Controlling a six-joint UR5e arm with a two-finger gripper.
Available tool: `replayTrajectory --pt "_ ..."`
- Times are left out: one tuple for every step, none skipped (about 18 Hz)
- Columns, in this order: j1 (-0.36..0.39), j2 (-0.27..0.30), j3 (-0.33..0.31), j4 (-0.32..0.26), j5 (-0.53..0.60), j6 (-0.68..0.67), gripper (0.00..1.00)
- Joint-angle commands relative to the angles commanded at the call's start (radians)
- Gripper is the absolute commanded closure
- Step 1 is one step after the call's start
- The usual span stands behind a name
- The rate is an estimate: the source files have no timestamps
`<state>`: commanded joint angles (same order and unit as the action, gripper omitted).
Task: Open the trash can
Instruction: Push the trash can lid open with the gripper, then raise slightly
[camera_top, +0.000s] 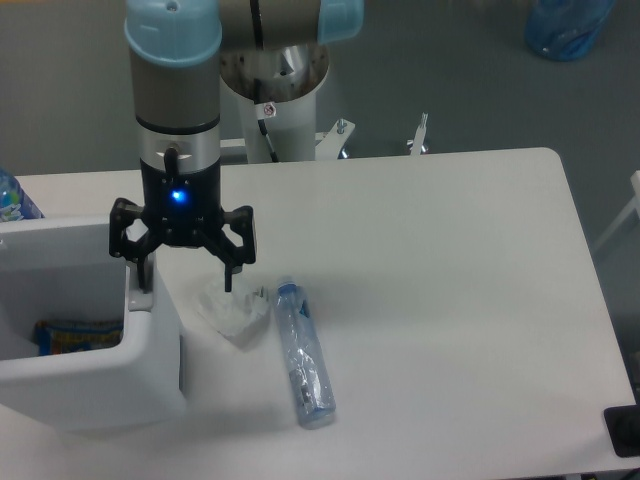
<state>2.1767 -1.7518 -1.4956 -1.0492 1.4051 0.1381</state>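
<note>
The white trash can (150, 370) stands at the table's left edge with its lid up; the inside shows, with a colourful wrapper (75, 335) at the bottom. My gripper (185, 285) hangs open over the can's right rim. Its left finger (140, 272) points down onto the grey push-button tab (140, 299), and whether it still touches I cannot tell. The right finger (229, 278) hangs high above the crumpled white tissue.
A crumpled white tissue (234, 313) lies right of the can. Beside it a clear plastic bottle (303, 353) lies on its side. A blue-capped bottle (12, 198) peeks in at the far left. The arm's base (275, 100) stands behind the table.
</note>
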Motion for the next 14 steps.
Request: replayTrajectory --pt "0.0 0.002 0.003 0.002 0.0 0.002 0.0" --pt "0.002 0.003 0.008 0.002 0.0 0.003 0.0" --pt "0.0 0.003 0.015 0.002 0.0 0.003 0.0" --pt "0.002 0.002 0.021 0.002 0.0 0.005 0.0" --pt "0.002 0.0 0.034 0.002 0.002 0.008 0.0" --pt "0.002 -0.002 0.044 0.002 0.005 0.015 0.0" --pt "0.011 -0.002 0.054 0.006 0.006 0.02 0.0" --pt "0.02 0.0 0.058 0.006 0.006 0.037 0.0" --pt "0.04 0.0 0.063 0.005 0.008 0.064 0.0" --pt "0.052 0.003 0.064 0.005 0.009 0.098 0.0" --pt "0.063 0.005 0.069 0.002 0.02 0.129 0.0" --pt "0.083 0.008 0.071 0.002 0.043 0.147 0.0" --pt "0.098 0.011 0.069 0.0 0.075 0.164 0.0" --pt "0.106 0.011 0.069 -0.008 0.109 0.184 0.0"
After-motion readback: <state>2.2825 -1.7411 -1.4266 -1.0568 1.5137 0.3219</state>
